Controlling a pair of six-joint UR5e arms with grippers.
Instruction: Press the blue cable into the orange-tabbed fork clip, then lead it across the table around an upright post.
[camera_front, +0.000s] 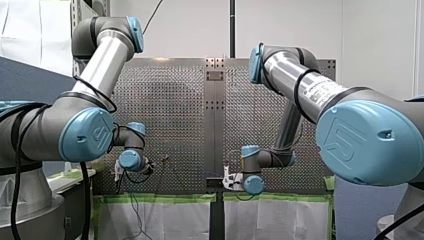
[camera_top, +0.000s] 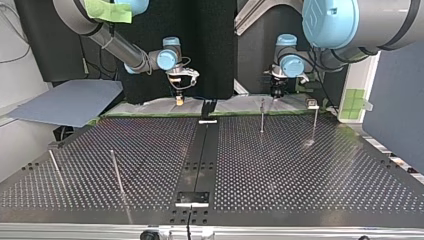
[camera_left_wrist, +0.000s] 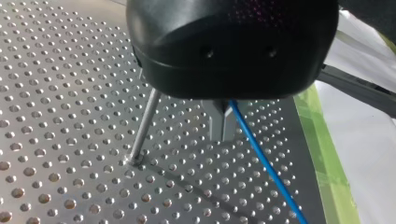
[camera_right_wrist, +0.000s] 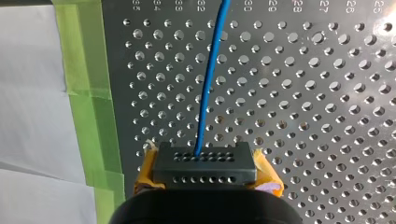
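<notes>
left fingers (camera_left_wrist: 217, 123) pinch the cable, right fingers (camera_right_wrist: 145, 169) hold the dark, holed block it runs into. risk: a weak pinch slips, slack cable snags the post (camera_left_wrist: 145, 126) beside left fingers.

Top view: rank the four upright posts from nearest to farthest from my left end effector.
From my left end effector:
1. far-edge post, just beside it, toward the centre strip.
2. far-right post, at the view's right.
3. inner near post, in the view's left half.
4. outermost near post, furthest left.
</notes>
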